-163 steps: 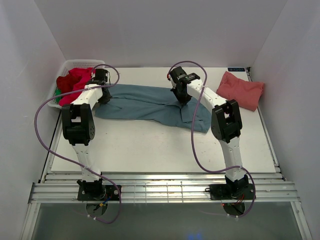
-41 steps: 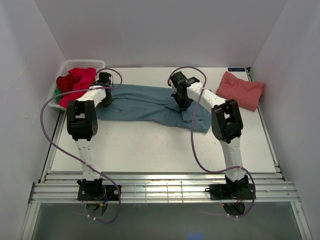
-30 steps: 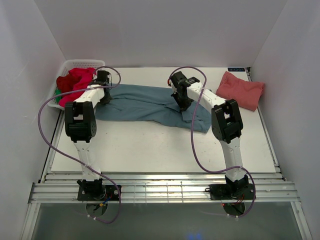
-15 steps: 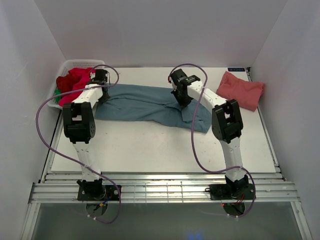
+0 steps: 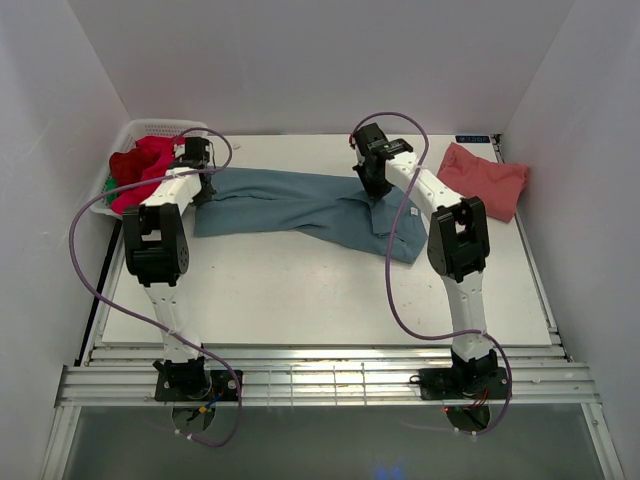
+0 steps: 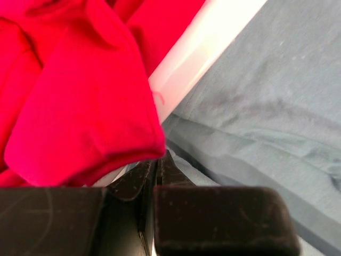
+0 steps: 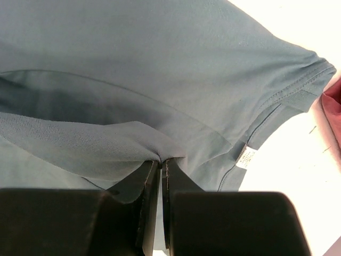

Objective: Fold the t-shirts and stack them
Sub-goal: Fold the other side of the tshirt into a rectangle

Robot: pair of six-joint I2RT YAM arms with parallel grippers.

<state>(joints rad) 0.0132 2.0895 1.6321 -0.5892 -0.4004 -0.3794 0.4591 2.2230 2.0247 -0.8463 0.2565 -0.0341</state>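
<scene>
Two sets of jaws are gripping one teal-blue t-shirt (image 5: pixel 300 205), which is lying stretched across the desk (image 5: pixel 300 290) between them.

1. The right jaws are pressing together on a raised fold of the teal cloth. The fold is peaking at their tips, and the rest of the shirt is spreading flat ahead of them. A white label (image 7: pixel 246 156) is showing at a seam just right of the tips. Further right of these jaws, a salmon-pink t-shirt (image 5: pixel 483 180) is lying folded on the desk, apart from the teal one.

2. The left jaws are pressed shut. They are nipping the hem at the teal shirt's left end, right at their tips. The teal cloth is running away ahead and to the right of them.

3. A bright red t-shirt (image 6: pixel 69 96) is hanging just left of the left tips, draping over the rim of a white basket (image 6: pixel 208 48). That rim is running diagonally ahead of the tips, dividing the red cloth from the teal.
</scene>
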